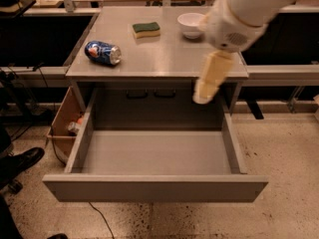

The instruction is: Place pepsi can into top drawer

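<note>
The pepsi can [102,52] lies on its side on the left part of the grey cabinet top [164,59], blue with a silver end toward the front right. The top drawer [154,189] is pulled wide open below, and its plain grey inside holds nothing. My gripper [203,94] hangs from the white arm over the cabinet's right front edge, above the drawer's back right corner. It is well to the right of the can and holds nothing that I can see.
A green-and-yellow sponge [146,29] and a white bowl [191,24] sit at the back of the cabinet top. A brown cardboard box [65,118] stands on the floor to the left of the drawer. A black shoe [20,161] is at the lower left.
</note>
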Available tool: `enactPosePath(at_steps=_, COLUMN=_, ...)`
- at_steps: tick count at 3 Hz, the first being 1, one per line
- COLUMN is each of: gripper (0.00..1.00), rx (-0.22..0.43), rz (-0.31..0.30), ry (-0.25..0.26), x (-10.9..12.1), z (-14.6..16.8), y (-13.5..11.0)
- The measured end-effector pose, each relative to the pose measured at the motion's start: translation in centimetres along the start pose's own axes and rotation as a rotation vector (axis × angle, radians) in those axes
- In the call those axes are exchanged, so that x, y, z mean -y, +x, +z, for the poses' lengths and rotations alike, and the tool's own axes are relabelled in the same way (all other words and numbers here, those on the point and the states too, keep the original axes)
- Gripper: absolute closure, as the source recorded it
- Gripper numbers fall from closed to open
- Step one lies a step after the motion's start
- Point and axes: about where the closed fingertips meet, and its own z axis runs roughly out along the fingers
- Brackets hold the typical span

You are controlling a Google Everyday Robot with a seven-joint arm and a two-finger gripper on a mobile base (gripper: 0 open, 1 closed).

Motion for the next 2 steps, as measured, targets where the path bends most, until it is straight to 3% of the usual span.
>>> enactPosePath(at_steps=2, gripper=0.0, rx=0.116, rz=-0.048, ry=0.015, x=3.4, z=6.4, y=-8.6)
